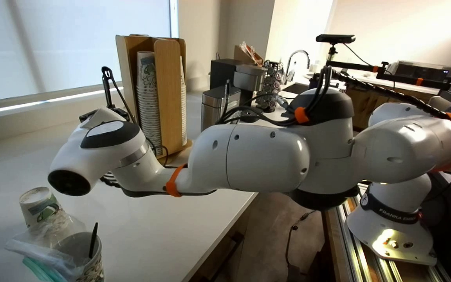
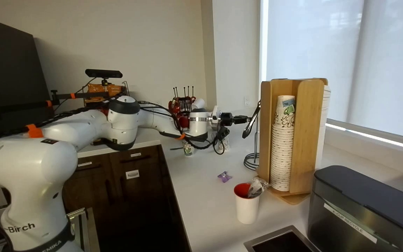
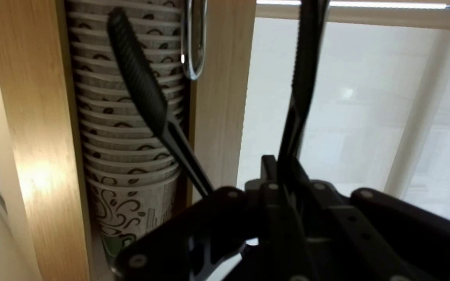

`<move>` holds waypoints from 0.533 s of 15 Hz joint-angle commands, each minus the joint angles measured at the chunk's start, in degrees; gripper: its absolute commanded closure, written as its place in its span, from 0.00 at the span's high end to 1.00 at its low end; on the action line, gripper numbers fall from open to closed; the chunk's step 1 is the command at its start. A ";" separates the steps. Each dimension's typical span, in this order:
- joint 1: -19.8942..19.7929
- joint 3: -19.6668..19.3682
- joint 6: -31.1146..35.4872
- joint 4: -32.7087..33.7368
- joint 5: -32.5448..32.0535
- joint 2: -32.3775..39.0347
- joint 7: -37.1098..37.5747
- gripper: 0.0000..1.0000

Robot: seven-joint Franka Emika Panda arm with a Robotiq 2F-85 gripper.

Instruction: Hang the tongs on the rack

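Observation:
The black tongs (image 2: 251, 120) hang tilted in my gripper (image 2: 247, 119), beside the wooden cup holder. In the wrist view, one tongs arm (image 3: 305, 78) runs between my closed fingertips (image 3: 282, 168); the other spreads out left. An exterior view shows the tongs' looped end (image 1: 107, 72) on top; the gripper is mostly hidden behind the wrist there. The black wire rack (image 2: 256, 143) stands below the tongs, partly hidden by the cup holder. In the wrist view, a shiny narrow wire loop (image 3: 194, 66), seemingly the rack's top, shows between the tongs' arms, apart from them.
The wooden cup holder (image 2: 306, 140) with stacked paper cups stands close to the rack and gripper. A white cup with red inside (image 2: 247, 208), a purple wrapper (image 2: 224, 176) and a steel bin (image 2: 366, 210) are on the counter. Paper cups (image 1: 39, 205) stand near the wrist.

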 commanded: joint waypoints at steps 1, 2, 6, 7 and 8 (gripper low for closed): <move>-1.82 2.14 -1.47 2.93 -1.93 0.00 1.08 0.02; -1.98 2.43 -1.57 3.21 -2.34 -0.01 1.03 0.02; -2.10 3.34 -2.17 3.97 -5.59 -0.01 1.28 0.02; -2.04 3.57 -2.48 4.05 -6.67 -0.01 1.35 0.02; -2.03 3.79 -2.86 4.20 -7.27 -0.01 1.27 0.02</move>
